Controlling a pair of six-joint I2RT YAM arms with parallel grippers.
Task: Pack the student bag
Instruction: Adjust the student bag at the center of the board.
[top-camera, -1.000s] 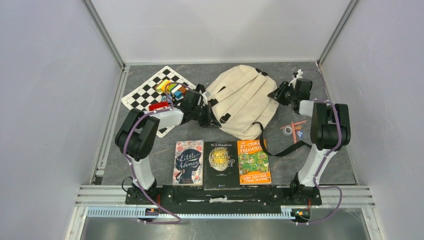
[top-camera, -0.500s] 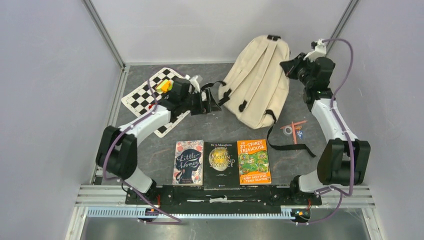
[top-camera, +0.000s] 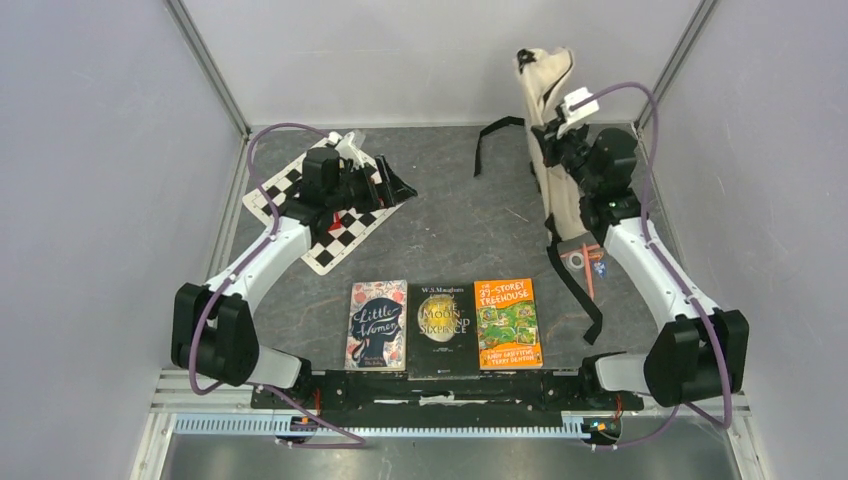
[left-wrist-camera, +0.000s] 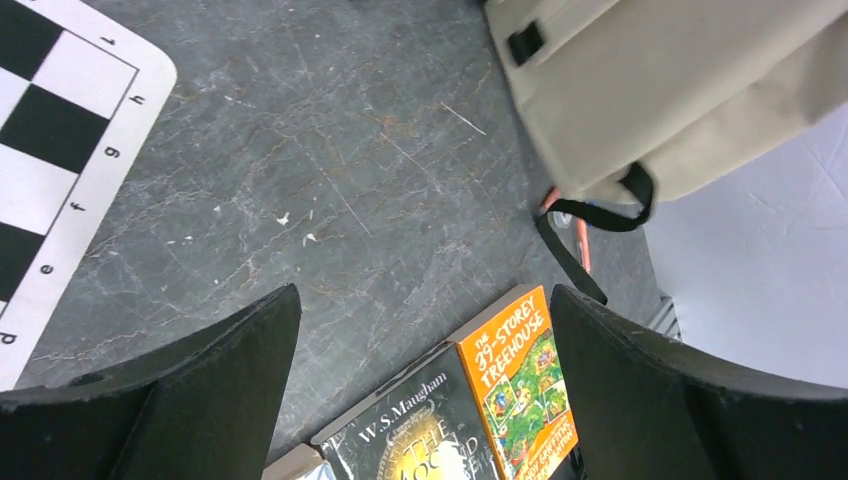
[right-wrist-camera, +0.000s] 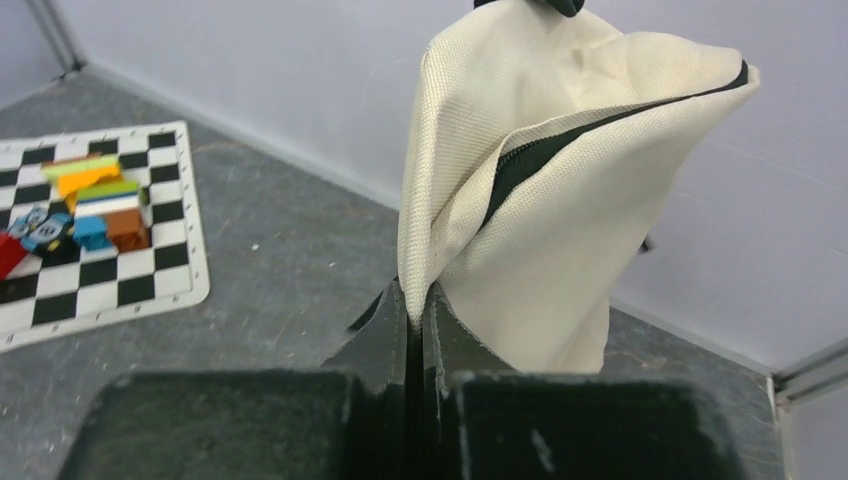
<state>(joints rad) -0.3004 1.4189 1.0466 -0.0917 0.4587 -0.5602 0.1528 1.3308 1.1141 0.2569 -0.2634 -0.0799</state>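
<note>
Lifted from flat mid-table, one student bag (top-camera: 543, 85) now hangs upright at the far-right edge, canvas pinched by the right gripper (right-wrist-camera: 420, 305). Over one chessboard (top-camera: 335, 240), left gripper (left-wrist-camera: 420, 300) spread wide, empty. Three books (top-camera: 445, 325) line the near edge; open table (top-camera: 450, 220) between.

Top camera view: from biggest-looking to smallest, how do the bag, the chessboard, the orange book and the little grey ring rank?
1. Student bag and chessboard: alike; the bag hangs edge-on, and the left arm hides part of the board.
2. Orange book.
3. Little grey ring.
</note>
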